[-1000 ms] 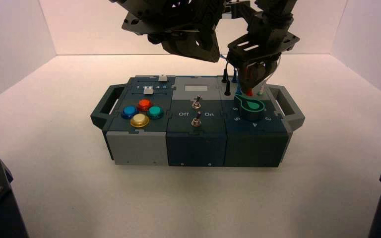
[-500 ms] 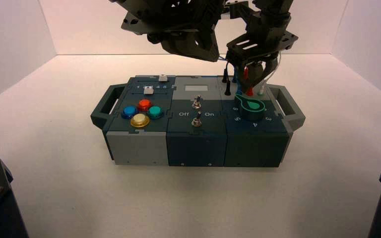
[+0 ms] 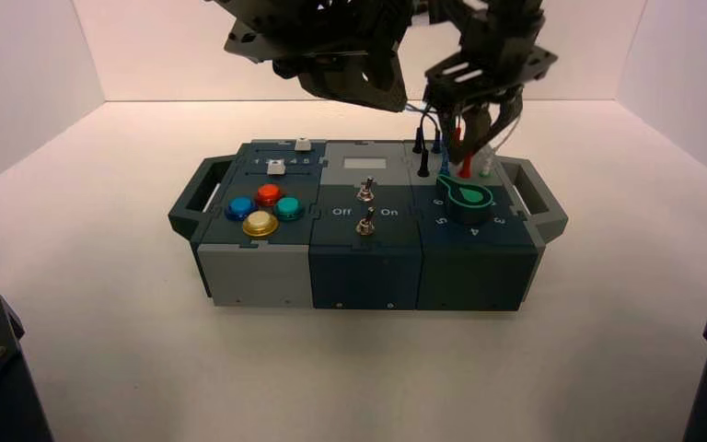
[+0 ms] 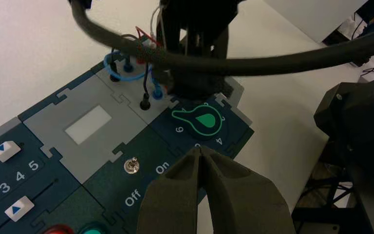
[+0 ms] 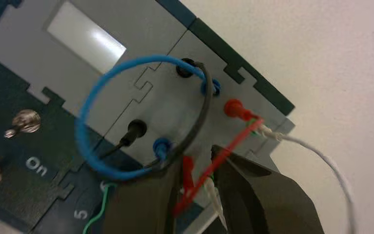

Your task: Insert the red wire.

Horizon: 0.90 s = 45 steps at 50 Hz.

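Observation:
The red wire [image 5: 224, 144] arches over the grey wire panel at the box's back right. One red plug [image 5: 233, 108] sits in a far socket. The other red plug [image 5: 188, 170] stands upright in a socket near the green knob [image 3: 465, 196]. My right gripper [image 5: 195, 156] hangs open just above this plug, its fingers on either side and apart from it. In the high view the right gripper [image 3: 472, 124] is over the panel and the plug [image 3: 465, 168] shows below it. My left gripper [image 4: 202, 148] hovers shut over the box's middle, holding nothing.
A blue wire loop [image 5: 85, 112], a black wire [image 5: 202, 112] and a white wire [image 5: 316, 156] share the panel. Two toggle switches [image 3: 365, 191] stand mid-box, with coloured buttons [image 3: 260, 223] and sliders [image 3: 275, 167] on the left. Handles [image 3: 538, 198] stick out at both ends.
The right gripper has opened and risen off the red plug, which stays standing in its socket. The left arm has not moved.

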Each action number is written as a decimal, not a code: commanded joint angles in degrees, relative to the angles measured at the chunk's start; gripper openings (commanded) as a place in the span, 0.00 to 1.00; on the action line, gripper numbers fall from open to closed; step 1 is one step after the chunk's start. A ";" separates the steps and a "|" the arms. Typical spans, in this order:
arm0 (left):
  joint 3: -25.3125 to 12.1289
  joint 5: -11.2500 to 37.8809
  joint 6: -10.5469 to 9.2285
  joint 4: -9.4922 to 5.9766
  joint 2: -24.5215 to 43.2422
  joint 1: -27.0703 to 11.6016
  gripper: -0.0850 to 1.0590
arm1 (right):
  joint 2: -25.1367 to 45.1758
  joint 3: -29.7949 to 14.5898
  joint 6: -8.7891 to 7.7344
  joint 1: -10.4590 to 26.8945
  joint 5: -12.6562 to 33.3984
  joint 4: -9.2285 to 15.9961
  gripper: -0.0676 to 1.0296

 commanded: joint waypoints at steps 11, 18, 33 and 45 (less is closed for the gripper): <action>-0.88 0.53 0.09 0.18 -3.08 2.29 0.05 | -6.86 -1.14 0.26 -0.09 4.39 -0.18 0.36; 0.09 1.05 0.35 0.53 -5.19 4.83 0.05 | -9.67 0.00 0.62 0.18 8.26 0.09 0.36; 2.99 1.49 1.14 0.53 -10.46 11.25 0.05 | -16.35 0.18 0.44 0.44 8.70 0.62 0.36; 4.04 3.16 1.23 0.53 -13.18 14.41 0.05 | -17.05 -0.44 0.53 0.44 8.79 0.79 0.36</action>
